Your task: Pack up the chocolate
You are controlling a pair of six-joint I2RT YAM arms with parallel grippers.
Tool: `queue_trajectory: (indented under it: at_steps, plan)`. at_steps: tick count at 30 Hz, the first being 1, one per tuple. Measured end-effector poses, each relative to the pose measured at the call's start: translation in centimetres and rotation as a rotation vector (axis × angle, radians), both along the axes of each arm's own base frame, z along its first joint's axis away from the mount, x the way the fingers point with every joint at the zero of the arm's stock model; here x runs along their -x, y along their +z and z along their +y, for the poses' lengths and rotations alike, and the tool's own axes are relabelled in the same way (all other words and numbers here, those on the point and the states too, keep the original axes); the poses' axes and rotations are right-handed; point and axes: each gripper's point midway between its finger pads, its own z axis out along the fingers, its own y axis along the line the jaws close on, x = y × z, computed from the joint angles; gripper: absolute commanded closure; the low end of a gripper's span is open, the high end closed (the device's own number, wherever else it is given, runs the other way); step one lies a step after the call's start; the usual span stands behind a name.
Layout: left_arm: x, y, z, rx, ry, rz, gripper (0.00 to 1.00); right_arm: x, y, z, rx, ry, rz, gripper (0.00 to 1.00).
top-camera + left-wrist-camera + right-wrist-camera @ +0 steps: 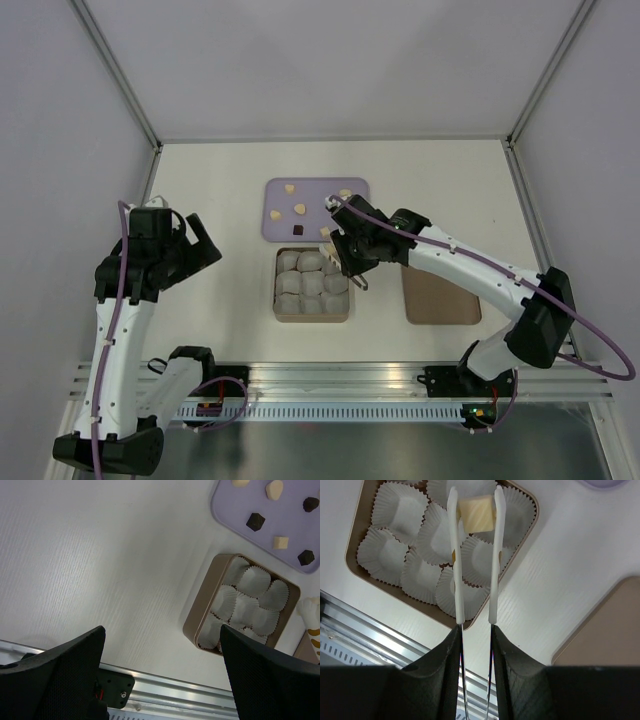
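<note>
Cream-yellow and square, one chocolate piece (476, 514) is pinched between the two white tips of the tongs (493, 555). The right gripper (475, 639) is closed tightly on the thin metal handles of the tongs, and its black fingers (440, 665) press them from both sides. The piece is over the brown box (201, 596), above the white paper cups (254, 580) in the row that faces the lavender tray (230, 505). From the wrist view I cannot tell if it already touches the paper or hangs a little above it.

The other chocolate pieces lie loose on the lavender tray, which sits just behind the box. On the part of the tray that the left wrist view shows, there are three dark brown squares (255, 521) and three pale pieces (280, 542), all apart from each other. In the top view the right arm covers one corner of the tray.

The left gripper (162, 680) has its fingers wide apart and holds nothing. It hangs over the white table (100, 570), to the left of the box and well apart from it. A flat brown board (441, 295) lies on the table near the right side of the box, under the right arm.
</note>
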Motion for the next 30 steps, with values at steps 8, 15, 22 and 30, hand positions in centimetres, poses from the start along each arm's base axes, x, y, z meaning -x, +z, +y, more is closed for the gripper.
queue_trajectory:
  at_steps: [8, 15, 22, 30]
  plan:
    - [0.1, 0.1, 0.0, 0.004, 0.004, -0.010, 0.00, 0.3, -1.8, 0.5, 0.034, -0.041, 0.019, 0.90]
    - [0.2, 0.3, 0.0, 0.005, 0.004, -0.021, 0.00, 0.4, -3.5, 0.4, 0.080, -0.063, 0.032, 0.90]
    - [0.3, 0.4, 0.0, 0.005, 0.004, -0.025, 0.01, -0.2, -4.2, 0.6, 0.090, -0.099, 0.024, 0.90]
    - [0.4, 0.5, 0.0, 0.005, 0.004, -0.032, 0.00, -0.3, -4.7, 1.0, 0.098, -0.122, 0.012, 0.90]
